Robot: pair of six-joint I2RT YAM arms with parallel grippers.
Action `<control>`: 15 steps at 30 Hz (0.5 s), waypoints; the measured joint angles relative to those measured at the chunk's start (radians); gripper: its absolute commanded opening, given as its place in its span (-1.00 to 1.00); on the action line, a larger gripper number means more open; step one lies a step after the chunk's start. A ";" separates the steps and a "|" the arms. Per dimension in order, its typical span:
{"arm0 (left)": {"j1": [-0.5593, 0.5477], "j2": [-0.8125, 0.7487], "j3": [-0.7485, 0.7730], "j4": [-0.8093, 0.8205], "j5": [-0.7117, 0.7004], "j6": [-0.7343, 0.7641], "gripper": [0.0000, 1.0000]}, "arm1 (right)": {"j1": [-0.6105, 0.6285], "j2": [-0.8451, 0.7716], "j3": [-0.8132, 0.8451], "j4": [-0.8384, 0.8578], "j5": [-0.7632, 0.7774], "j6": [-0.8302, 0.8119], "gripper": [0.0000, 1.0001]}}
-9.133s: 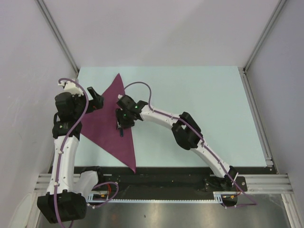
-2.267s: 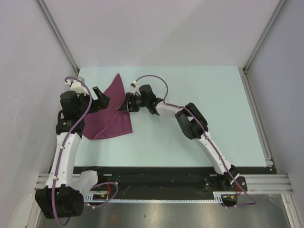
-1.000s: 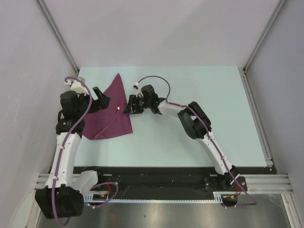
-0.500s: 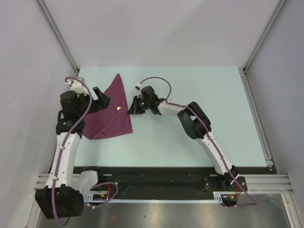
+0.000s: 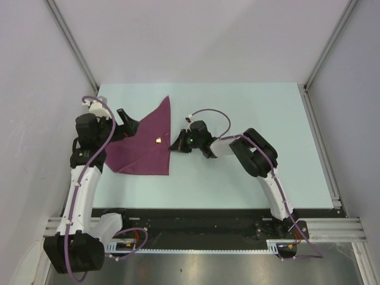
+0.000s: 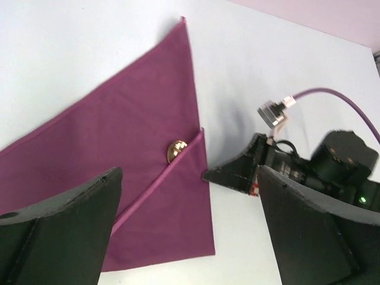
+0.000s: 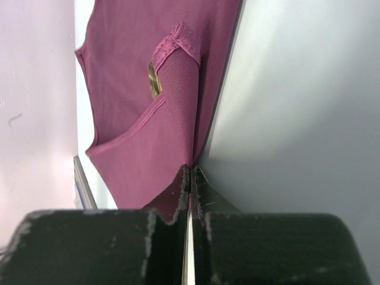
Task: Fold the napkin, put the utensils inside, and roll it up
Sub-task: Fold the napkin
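Observation:
The magenta napkin (image 5: 139, 151) lies folded as a triangle on the left of the table, one point toward the back. A gold spoon bowl (image 5: 159, 141) shows beside a folded hem; its handle is hidden under the cloth. My right gripper (image 5: 173, 148) lies low at the napkin's right edge, shut on the napkin's edge. The right wrist view shows the closed tips (image 7: 190, 169) pinching the napkin (image 7: 142, 89) with the spoon bowl (image 7: 153, 80) beyond. My left gripper (image 5: 130, 123) hovers open over the napkin's left part. Its view shows the napkin (image 6: 113, 142) and spoon bowl (image 6: 176, 150) below.
The pale blue table (image 5: 255, 113) extends right and back from the cloth. Grey walls and metal frame posts (image 5: 74, 47) close in both sides. A black rail (image 5: 202, 217) runs along the near edge. The right arm's purple cable (image 5: 208, 113) loops above its wrist.
The right gripper closed at the napkin's right edge and moved right, dragging the cloth and spoon with it; the napkin's back point shifted right. The left arm stayed put.

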 measured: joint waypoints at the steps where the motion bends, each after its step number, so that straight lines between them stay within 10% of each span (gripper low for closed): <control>1: -0.001 0.000 0.000 0.000 0.002 0.000 0.99 | 0.002 -0.023 -0.042 0.017 0.011 0.011 -1.00; 15: -0.013 0.000 0.000 0.000 0.008 0.000 0.99 | 0.204 -0.318 -0.553 0.213 0.347 0.250 -0.78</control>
